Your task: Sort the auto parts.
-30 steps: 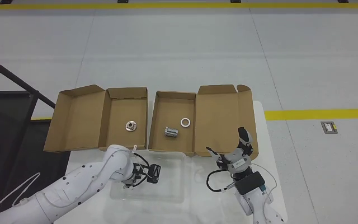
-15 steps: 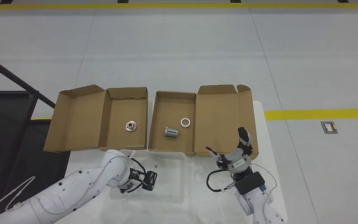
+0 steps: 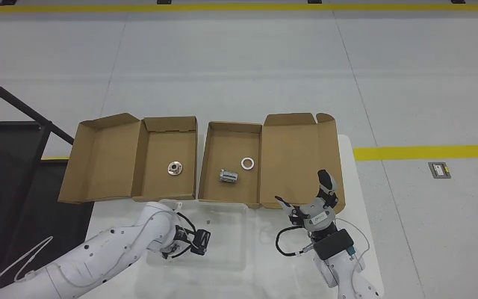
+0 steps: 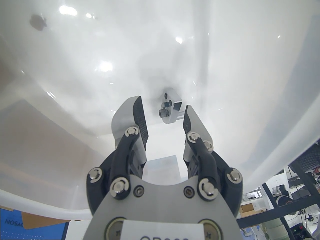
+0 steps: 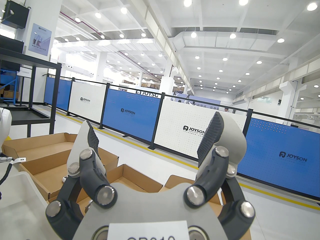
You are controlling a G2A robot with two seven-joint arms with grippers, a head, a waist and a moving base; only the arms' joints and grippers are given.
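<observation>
Left gripper [image 4: 162,103]: fingers [image 4: 140,116] part-way open, gripping nothing, tips down inside the white bin [image 4: 225,51]. A small metal part [image 4: 169,109] with a bolt head lies on the bin floor just ahead of the fingertips, in line with the gap and nearer one pad than the other; can't tell if it touches. A dark speck [image 4: 37,22] sits on the bin floor well ahead of the fingers and off to one side; can't tell what it is.

In the top view the bin's far wall and the box fronts stand between these fingers and the two open cardboard boxes. The left box [image 3: 160,146] holds a flanged disc [image 3: 173,167]. The right box [image 3: 231,142] holds a ring [image 3: 247,161] and a short metal cylinder [image 3: 228,176], apart from each other.

Right gripper [image 5: 153,119]: fingers spread wide, holding nothing, raised over the desk [image 3: 355,217] beside the bin and tilted up toward the room. The right box's opened lid flap [image 3: 295,157] lies just ahead of these fingers, between them and the ring and cylinder. Both grippers are well apart.
</observation>
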